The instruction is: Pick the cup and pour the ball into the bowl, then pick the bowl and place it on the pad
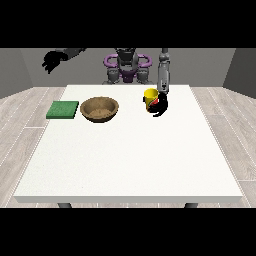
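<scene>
Cup (150,95), yellow, upright on desk (130,160), far right of centre; robot hand (161,106) at view's right curled round it. Bowl (99,108), brown, left of cup. Pad (63,109), green, far left. Other robot hand (50,61) raised, fingers open, holding nothing.

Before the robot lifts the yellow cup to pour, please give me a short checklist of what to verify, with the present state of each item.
1. Hand at the view's right is at the yellow cup: ok, it touches the cup's side.
2. Fingers closed round the cup: cannot tell.
3. Ball inside the cup: cannot tell, the inside is hidden.
4. Wooden bowl upright and free on the table: ok.
5. Green pad free to receive the bowl: ok, it lies beside the bowl.
6. Hand at the view's left away from the pouring path: ok, raised beyond the table.
</scene>
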